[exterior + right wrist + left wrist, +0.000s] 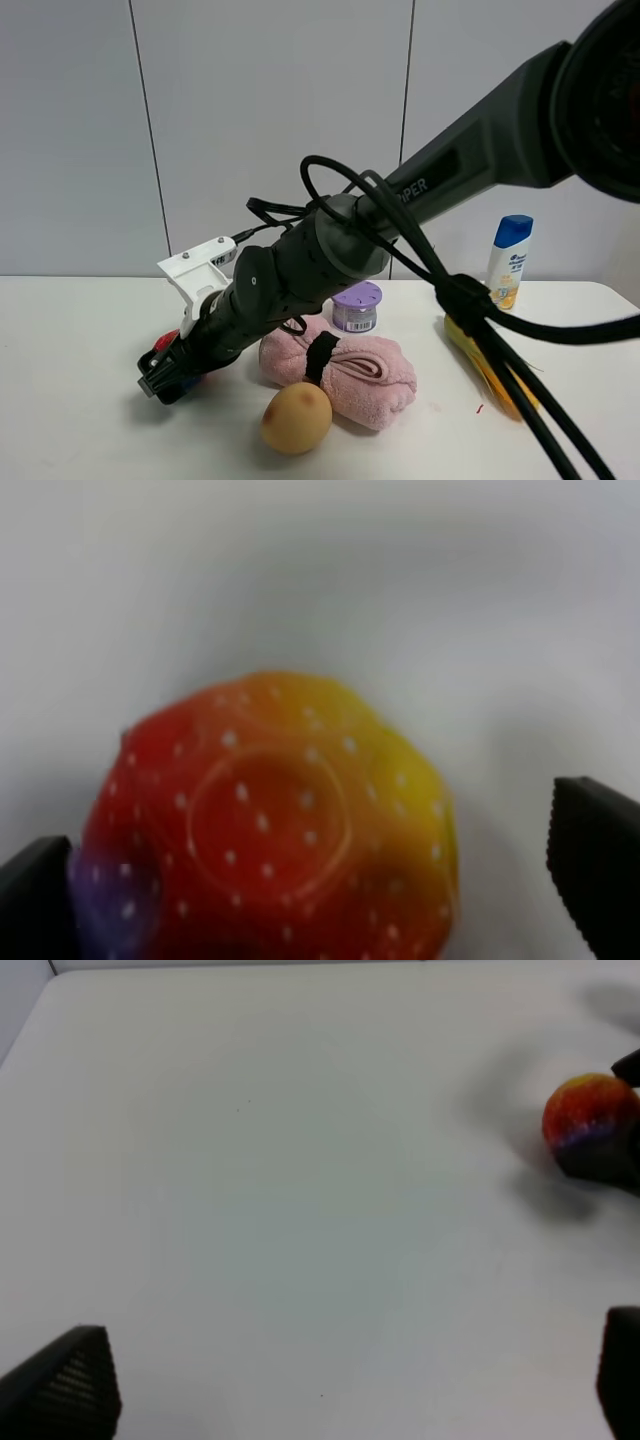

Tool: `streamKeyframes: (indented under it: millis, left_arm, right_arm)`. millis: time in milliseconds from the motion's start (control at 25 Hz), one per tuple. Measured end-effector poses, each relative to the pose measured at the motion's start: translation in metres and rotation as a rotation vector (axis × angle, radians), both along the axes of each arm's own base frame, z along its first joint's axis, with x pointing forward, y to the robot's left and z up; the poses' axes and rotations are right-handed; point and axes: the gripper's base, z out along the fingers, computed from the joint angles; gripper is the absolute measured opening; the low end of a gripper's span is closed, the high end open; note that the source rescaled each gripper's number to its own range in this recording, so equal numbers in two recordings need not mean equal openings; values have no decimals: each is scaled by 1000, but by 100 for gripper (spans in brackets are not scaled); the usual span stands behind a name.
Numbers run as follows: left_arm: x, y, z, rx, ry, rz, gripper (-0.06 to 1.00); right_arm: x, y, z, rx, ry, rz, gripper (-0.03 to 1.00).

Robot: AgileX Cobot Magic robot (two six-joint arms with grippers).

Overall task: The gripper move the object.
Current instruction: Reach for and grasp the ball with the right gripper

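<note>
The bumpy rainbow ball (270, 820), red, yellow and purple, lies on the white table and fills the right wrist view. My right gripper (315, 880) is open and straddles it: one fingertip (35, 900) sits against the ball's purple side, the other (595, 860) stands a small gap away. In the exterior high view this arm reaches across to the left, and its black claw (170, 372) hides all but a red sliver of the ball (166, 341). The left wrist view shows the ball (588, 1108) far off. My left gripper (345, 1385) is open and empty above bare table.
A rolled pink towel (350, 368) with a black strap lies just right of the claw. A smooth tan egg shape (296, 417) sits in front of it, a purple jar (356, 306) behind. A white and blue bottle (509, 262) and a yellow item (472, 352) are at the right.
</note>
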Motion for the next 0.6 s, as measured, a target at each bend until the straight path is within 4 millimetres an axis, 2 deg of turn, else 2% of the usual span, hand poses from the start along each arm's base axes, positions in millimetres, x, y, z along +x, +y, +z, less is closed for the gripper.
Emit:
streamKeyframes:
  millis: [120, 200, 320, 560, 600]
  left_arm:
    - [0, 0, 0, -1, 0, -1, 100]
    - [0, 0, 0, -1, 0, -1, 100]
    - [0, 0, 0, -1, 0, -1, 100]
    - [0, 0, 0, -1, 0, -1, 100]
    - [0, 0, 0, -1, 0, -1, 100]
  right_arm:
    - [1, 1, -7, -8, 9, 0, 81]
    - [2, 3, -6, -2, 4, 0, 74]
    - [5, 5, -1, 16, -14, -2, 55]
    - [8, 5, 1, 27, -19, -12, 6]
    - [8, 5, 1, 27, -19, -12, 0]
